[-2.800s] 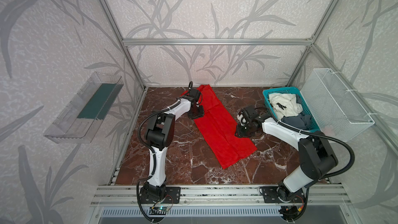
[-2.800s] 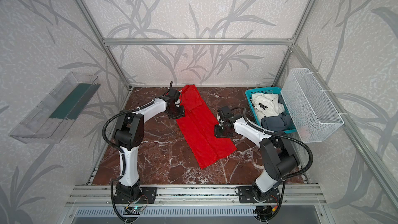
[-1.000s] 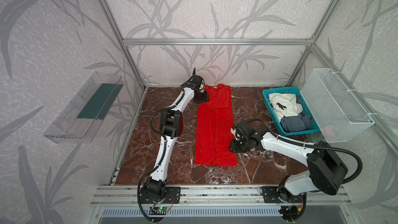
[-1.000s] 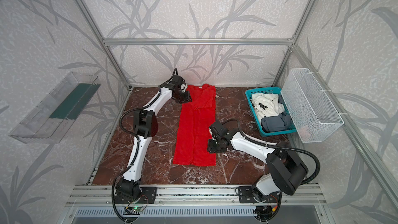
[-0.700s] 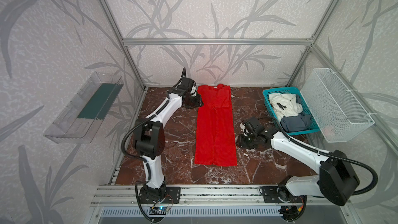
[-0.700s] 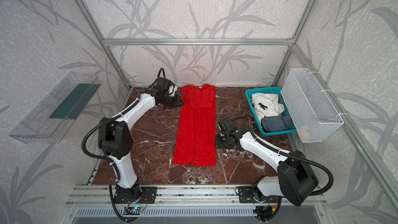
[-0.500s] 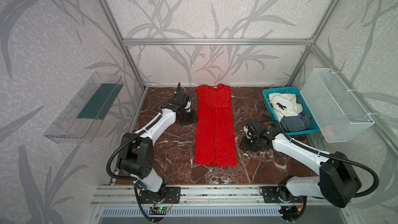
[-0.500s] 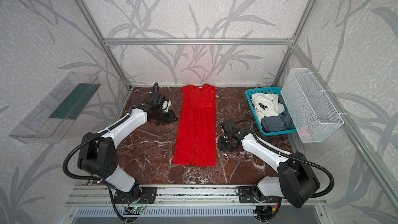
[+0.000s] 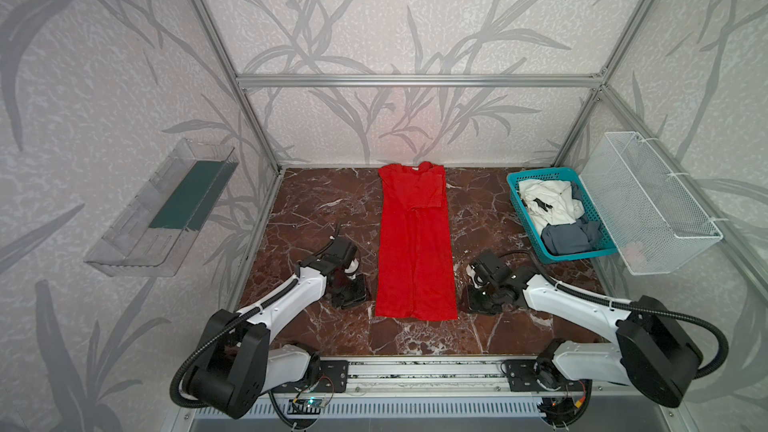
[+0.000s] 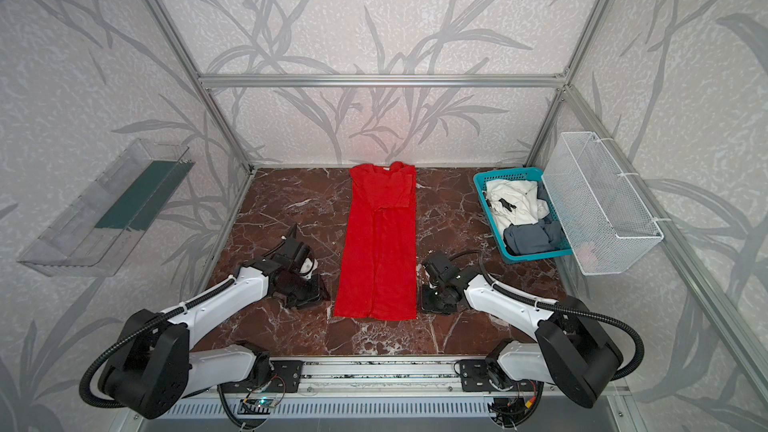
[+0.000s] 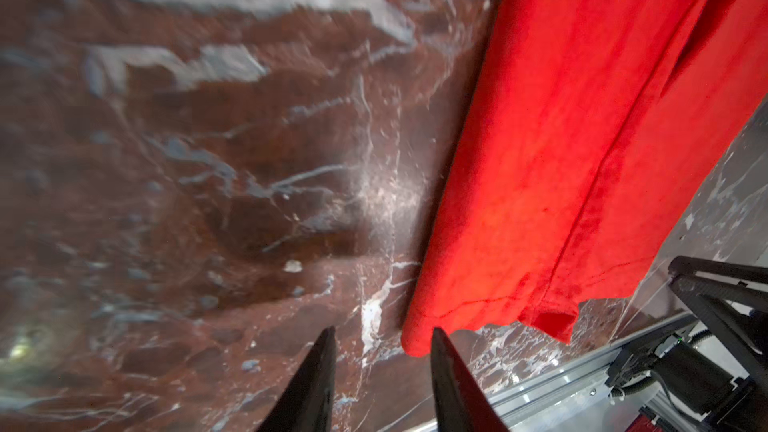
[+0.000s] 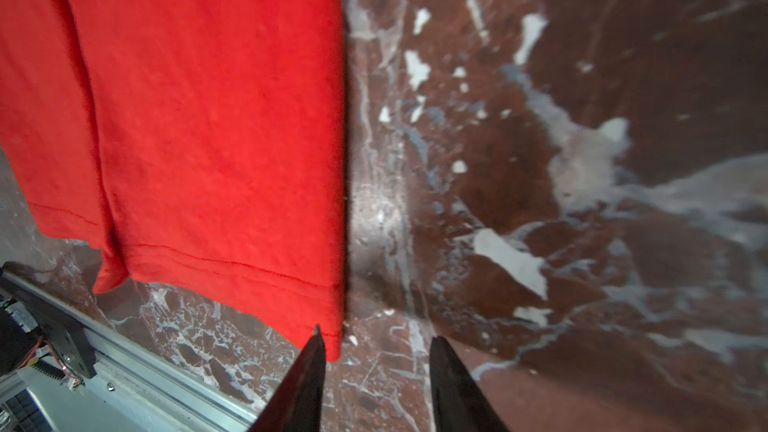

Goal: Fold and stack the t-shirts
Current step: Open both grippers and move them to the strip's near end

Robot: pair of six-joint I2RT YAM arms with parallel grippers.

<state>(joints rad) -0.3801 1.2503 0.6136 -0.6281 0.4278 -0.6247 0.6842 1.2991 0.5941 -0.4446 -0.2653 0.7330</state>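
**Top views.** The red t-shirt (image 9: 415, 243) lay flat on the marble tabletop (image 9: 316, 209). It was folded lengthwise into a narrow strip, with the collar toward the back wall and the hem toward the front rail. The left gripper (image 9: 351, 295) stood low over the tabletop just beside the strip's near left corner. The right gripper (image 9: 482, 303) stood just beside its near right corner. Neither held any cloth.

**Left wrist view.** The left gripper (image 11: 382, 334) had its two dark fingers moderately apart, with bare marble between them. One fingertip overlapped the hem corner of the red t-shirt (image 11: 582, 139) (whether it touched the cloth could not be told).

**Right wrist view.** The right gripper (image 12: 376, 334) was likewise parted to a moderate width and empty. The stitched hem corner of the red t-shirt (image 12: 208, 118) lay just beside one fingertip.

**Right rear of the tabletop.** A teal basket (image 9: 519, 201) held two crumpled garments. The white t-shirt (image 9: 544, 201), which bore a small black mark, lay toward the back. The grey-blue t-shirt (image 9: 569, 238) lay toward the front and touched it.

**Walls.** A white wire basket (image 9: 648, 209) hung on the right wall just beside the teal basket. A clear tray (image 9: 166, 209) was mounted on the left wall, well apart from the arms.
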